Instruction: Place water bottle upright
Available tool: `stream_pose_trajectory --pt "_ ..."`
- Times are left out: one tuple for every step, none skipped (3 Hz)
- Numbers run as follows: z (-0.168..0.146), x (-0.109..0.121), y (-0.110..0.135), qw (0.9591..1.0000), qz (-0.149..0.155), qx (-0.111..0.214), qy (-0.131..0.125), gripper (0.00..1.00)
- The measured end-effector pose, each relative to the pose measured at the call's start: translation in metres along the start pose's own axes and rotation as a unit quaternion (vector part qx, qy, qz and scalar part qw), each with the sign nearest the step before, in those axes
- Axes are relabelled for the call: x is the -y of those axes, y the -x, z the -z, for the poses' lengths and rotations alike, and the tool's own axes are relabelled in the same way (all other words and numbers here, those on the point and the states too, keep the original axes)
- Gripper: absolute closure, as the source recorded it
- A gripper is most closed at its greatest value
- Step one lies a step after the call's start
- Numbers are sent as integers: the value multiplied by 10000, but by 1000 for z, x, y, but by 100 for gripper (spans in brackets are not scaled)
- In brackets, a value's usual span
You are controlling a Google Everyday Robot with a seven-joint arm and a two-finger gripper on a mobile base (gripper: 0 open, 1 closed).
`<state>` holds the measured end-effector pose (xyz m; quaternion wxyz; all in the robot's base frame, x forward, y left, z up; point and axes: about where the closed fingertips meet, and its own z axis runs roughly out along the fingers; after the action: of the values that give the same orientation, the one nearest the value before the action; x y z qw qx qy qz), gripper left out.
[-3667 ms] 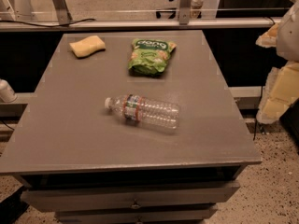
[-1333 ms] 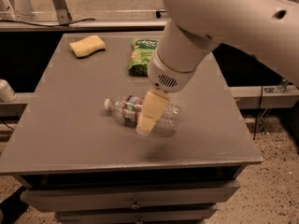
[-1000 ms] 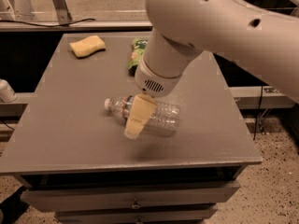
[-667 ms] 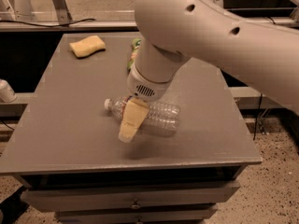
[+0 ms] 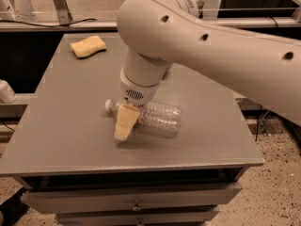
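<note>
The water bottle lies on its side in the middle of the grey table, its white cap pointing left. It is clear ribbed plastic; its label band is hidden behind my arm. My gripper hangs from the big white arm over the bottle's neck end, its yellowish finger pointing down and left in front of the bottle. Only one finger shows.
A yellow sponge lies at the table's back left. The white arm spans the upper right and hides the back middle of the table. Drawers run below the front edge. A speckled floor lies to the right.
The arm has swung in from the right and moved left over the bottle, now covering the green snack bag. The bottle has stayed lying in the same place.
</note>
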<state>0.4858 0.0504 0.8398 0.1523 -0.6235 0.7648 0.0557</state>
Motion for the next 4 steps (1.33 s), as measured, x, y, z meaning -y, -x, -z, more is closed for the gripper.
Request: stream_pose_trajectory --pt "-2 6 9 9999 29 -98 -19 42" --pt "0 12 11 9998 57 -196 -65 65" --pt "13 23 17 9995 148 -176 -199 87" --pt "39 40 23 9992 137 241 -279 100"
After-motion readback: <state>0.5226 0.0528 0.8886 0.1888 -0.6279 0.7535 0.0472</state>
